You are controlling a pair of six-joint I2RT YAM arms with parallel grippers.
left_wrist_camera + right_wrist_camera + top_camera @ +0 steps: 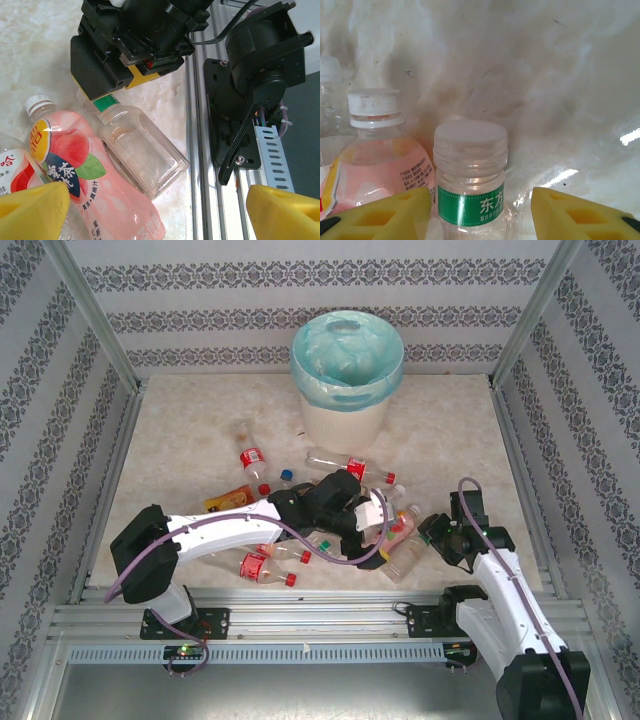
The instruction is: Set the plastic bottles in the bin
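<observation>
Early going here; many bottles (255,462) lie scattered on the table (190,430), bunched toward its near edge; whether any sits inside the bin (345,422) I cannot tell, since the liner hides the bottom; so by my read nearly all the work is left. Right jaws stand open astride the neck of the green-label bottle (470,200), a gap showing on one side, nothing clamped yet; left jaws gape wide over the pink bottle (75,165) lying right beside it, holding nothing. Tight quarters, folks; both arms crowd the same pair of bottles, and the green-label one lies just beside the rail (197,150) at the table's near edge. Beyond the pile, the table runs up to the bin by the far wall, a red-label bottle lying at the bin's foot, good room for a carry; the side walls stand well apart from the action.
</observation>
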